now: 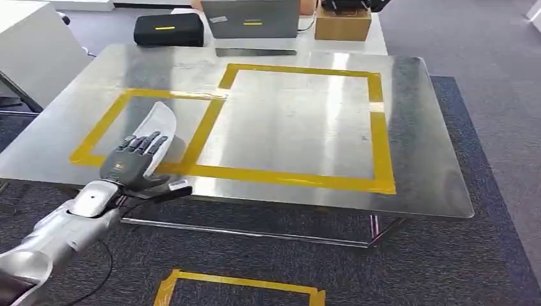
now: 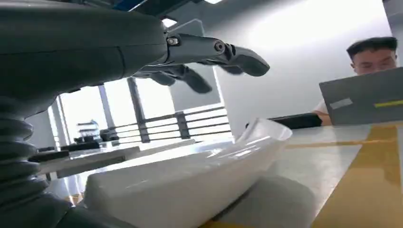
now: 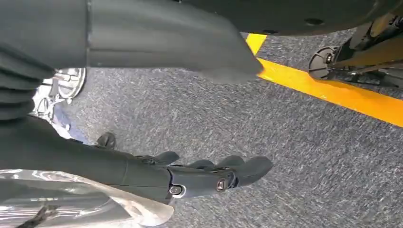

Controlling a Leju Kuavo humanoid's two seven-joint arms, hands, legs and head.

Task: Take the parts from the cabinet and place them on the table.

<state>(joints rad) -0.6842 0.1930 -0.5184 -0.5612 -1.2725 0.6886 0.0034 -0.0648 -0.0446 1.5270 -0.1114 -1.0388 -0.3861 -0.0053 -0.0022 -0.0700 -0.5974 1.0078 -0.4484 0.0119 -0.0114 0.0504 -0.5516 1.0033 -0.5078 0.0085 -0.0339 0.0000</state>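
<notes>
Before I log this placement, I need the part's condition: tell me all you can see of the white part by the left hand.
The white part is a long, curved, shell-like piece that looks like glossy plastic, with a raised rim and a rounded tip pointing away from the robot. It lies on the metal table inside the smaller yellow tape square, near its front edge. The left hand sits over its near end with fingers extended above it; whether they touch it is unclear. No damage shows.

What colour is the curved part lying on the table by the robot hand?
White; the part shows best in the left wrist view, lying under the left robot hand.
</notes>
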